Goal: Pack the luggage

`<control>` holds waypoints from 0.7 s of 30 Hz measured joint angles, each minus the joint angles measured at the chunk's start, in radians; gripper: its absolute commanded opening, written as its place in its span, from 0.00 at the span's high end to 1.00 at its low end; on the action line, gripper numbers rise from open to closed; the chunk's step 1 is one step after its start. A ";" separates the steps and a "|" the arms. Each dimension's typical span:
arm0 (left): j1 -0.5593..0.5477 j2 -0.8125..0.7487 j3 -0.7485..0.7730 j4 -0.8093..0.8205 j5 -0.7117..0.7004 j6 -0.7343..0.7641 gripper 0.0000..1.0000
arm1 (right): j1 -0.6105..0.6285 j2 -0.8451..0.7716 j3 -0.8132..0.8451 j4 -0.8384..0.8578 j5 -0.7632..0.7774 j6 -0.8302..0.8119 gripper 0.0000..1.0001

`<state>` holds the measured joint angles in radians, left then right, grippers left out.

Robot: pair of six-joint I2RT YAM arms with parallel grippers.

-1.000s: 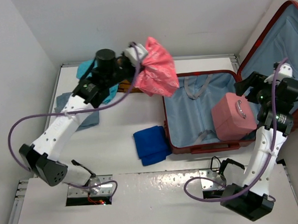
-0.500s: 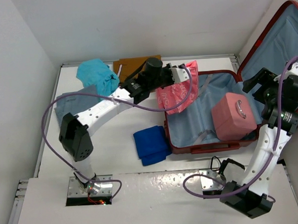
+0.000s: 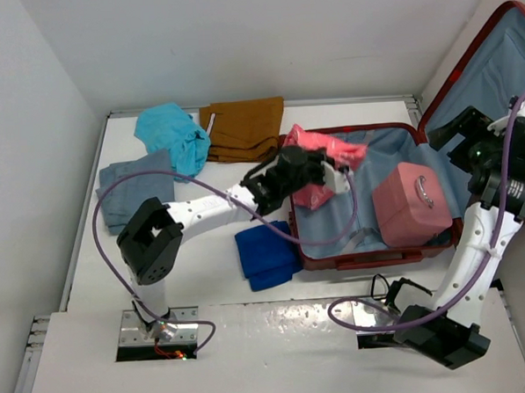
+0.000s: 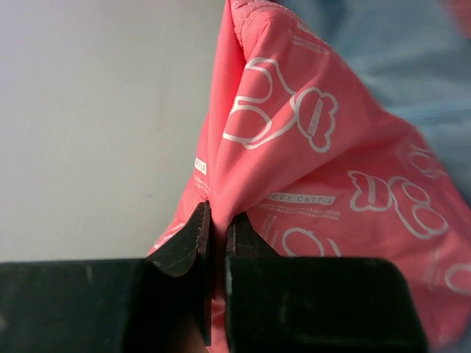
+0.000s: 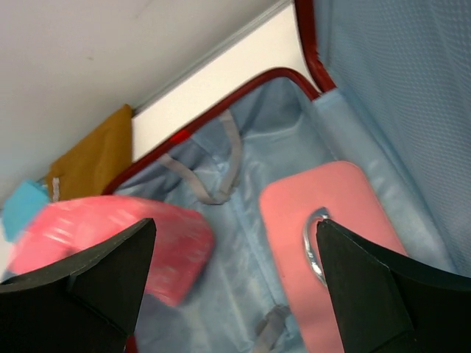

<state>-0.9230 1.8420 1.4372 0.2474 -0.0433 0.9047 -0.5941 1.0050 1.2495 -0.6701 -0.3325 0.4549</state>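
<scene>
Grey fabric [image 3: 125, 184] is lying folded at the left edge of the table [image 3: 213, 269], with a turquoise cloth [image 3: 171, 135] bunched just beyond it and a brown garment [image 3: 243, 129] resting flat along the back edge. A folded blue towel [image 3: 267, 253] is sitting just beside the near left corner of the luggage [image 3: 358, 261]. The left gripper [image 4: 218, 224] is reaching over that side, its jaws pinching a fold of a pink printed garment [image 4: 316, 169], which is hanging over the grey-blue lining. The luggage is lying open on the table's right part, its lid leaning up to the right. A small pink case [image 3: 410, 205] is resting inside the base. The right gripper [image 5: 235, 228] is hovering above it, jaws spread wide, holding nothing.
</scene>
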 measured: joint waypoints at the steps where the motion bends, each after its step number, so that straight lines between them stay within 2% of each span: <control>1: -0.017 -0.011 -0.047 0.014 0.004 0.004 1.00 | 0.000 0.008 0.018 -0.002 -0.013 0.010 0.09; 6: -0.123 -0.047 -0.217 0.058 0.019 -0.028 1.00 | 0.000 0.063 0.113 -0.012 -0.095 0.058 0.09; 14: -0.192 -0.050 -0.246 0.016 0.094 -0.212 1.00 | 0.000 0.129 0.139 -0.027 -0.185 0.093 0.08; 15: -0.192 -0.050 -0.242 -0.001 0.115 -0.234 0.97 | 0.000 0.132 0.141 -0.034 -0.196 0.093 0.08; 16: -0.193 -0.047 -0.229 -0.042 0.147 -0.270 0.84 | 0.000 0.138 0.149 -0.039 -0.205 0.092 0.08; 17: -0.193 -0.042 -0.213 -0.054 0.159 -0.285 0.83 | 0.000 0.140 0.155 -0.043 -0.213 0.092 0.08; 18: -0.194 -0.031 -0.182 -0.094 0.187 -0.310 0.75 | 0.000 0.143 0.163 -0.046 -0.226 0.091 0.08; 21: -0.193 0.003 -0.097 -0.166 0.292 -0.383 0.68 | 0.000 0.148 0.190 -0.048 -0.267 0.087 0.08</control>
<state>-1.1156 1.8450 1.3407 0.0814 0.2489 0.5213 -0.5941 1.1530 1.4399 -0.7185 -0.5999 0.5423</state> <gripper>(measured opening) 0.278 0.919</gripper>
